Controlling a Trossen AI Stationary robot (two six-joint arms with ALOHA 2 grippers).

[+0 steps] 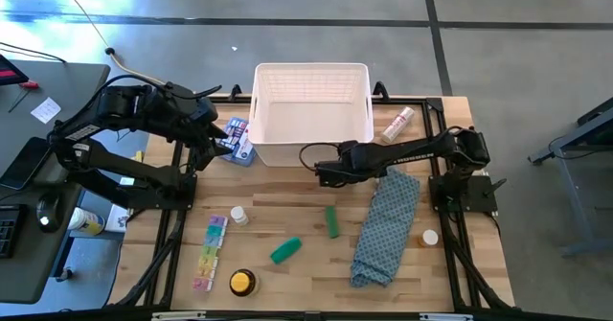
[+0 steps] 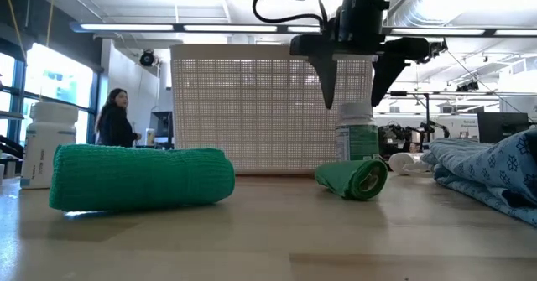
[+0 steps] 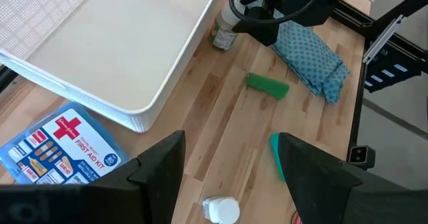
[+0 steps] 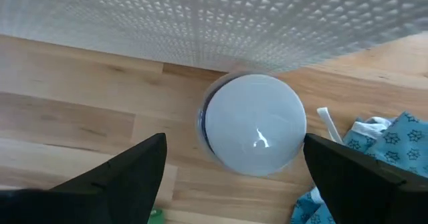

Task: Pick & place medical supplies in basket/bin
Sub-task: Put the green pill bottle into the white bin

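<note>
the right gripper (image 2: pixel 357 84) hangs with its two dark fingers spread wide, directly over a white-capped bottle with a green label (image 2: pixel 357 135) that stands upright just in front of the white rectangular plastic basket with lattice-grid sides (image 1: pixel 311 115). the fingers flank the cap from above and are not touching it; in the right wrist view the round white cap (image 4: pixel 254 124) sits between the two fingers (image 4: pixel 127 167), close against the basket wall. taking the high view as a clock face, the basket stands at 12 o'clock on the wooden table (image 1: pixel 306 273) and this gripper (image 1: pixel 324 171) is just below it, towards the centre.

the left gripper (image 3: pixel 227 164) is open and holds nothing, raised at about 10 o'clock over the blue and white first aid kit pack with a red cross (image 1: pixel 236 139), which lies touching the basket's left side.

a small green tube (image 1: pixel 331 220) lies near the centre, a larger green roll (image 1: pixel 285 250) at 6 o'clock, a second white-capped bottle (image 1: pixel 238 215) and the rainbow pill organiser strip (image 1: pixel 209 252) at 7 o'clock, with the round yellow tin (image 1: pixel 242 282) beside the strip. a pinkish tube (image 1: pixel 397 124) lies at 1 o'clock right of the basket. a long blue patterned cloth (image 1: pixel 387 227) stretches at 4 o'clock.
</note>
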